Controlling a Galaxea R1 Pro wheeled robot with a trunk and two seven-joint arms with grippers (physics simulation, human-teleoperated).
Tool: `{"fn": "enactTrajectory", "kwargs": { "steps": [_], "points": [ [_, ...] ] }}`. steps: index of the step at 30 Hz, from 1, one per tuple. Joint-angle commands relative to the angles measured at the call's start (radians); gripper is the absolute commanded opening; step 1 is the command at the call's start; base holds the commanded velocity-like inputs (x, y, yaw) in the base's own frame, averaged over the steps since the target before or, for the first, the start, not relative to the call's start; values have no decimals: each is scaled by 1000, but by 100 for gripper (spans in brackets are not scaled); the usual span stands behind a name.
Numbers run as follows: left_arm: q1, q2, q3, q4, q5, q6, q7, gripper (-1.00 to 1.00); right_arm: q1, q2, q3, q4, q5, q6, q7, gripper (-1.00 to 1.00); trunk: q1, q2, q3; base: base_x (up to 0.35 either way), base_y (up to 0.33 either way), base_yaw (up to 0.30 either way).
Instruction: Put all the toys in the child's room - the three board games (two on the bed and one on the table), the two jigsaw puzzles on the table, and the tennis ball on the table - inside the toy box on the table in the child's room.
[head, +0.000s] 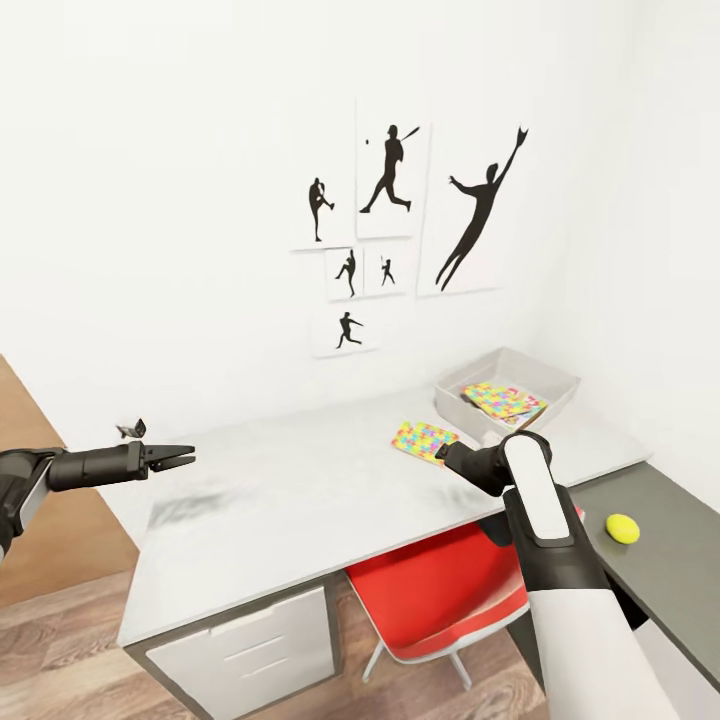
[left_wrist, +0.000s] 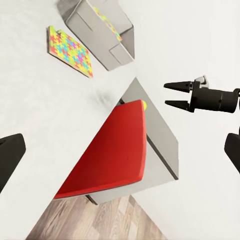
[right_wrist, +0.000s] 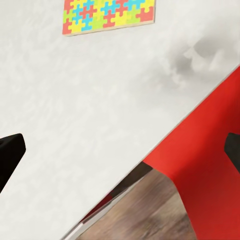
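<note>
The grey toy box (head: 548, 372) stands at the far right of the white table (head: 300, 500), with one colourful jigsaw puzzle (head: 503, 402) lying inside it. A second jigsaw puzzle (head: 424, 440) lies flat on the table just left of the box (left_wrist: 95, 30); it is also in the wrist views (left_wrist: 70, 51) (right_wrist: 107, 15). The yellow tennis ball (head: 622, 528) rests on the dark side table (head: 660, 580). My left gripper (head: 178, 458) hangs open over the table's left end. My right gripper (left_wrist: 165, 95) is open and empty near the table's front edge, a little short of the loose puzzle.
A red chair (head: 440, 590) is tucked under the table's front right, below my right arm (head: 545, 540). White drawers (head: 250, 650) sit under the left end. Baseball silhouette posters (head: 390, 230) hang on the wall behind. Wooden floor (head: 60, 640) lies to the left.
</note>
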Motion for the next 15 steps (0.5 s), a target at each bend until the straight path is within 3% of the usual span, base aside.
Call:
{"fn": "enactTrajectory", "kwargs": {
  "steps": [1,15],
  "points": [
    [-1,0,-1,0,0,11,-4,100,-1,1,-2,-1,-10,5,-10,100,1,-2,-2,0,12,0],
    [-1,0,0,0,0,11,-4,100,-1,1,-2,0,-9,5,-10,100,1,-2,-7,2,84,-25]
  ]
}}
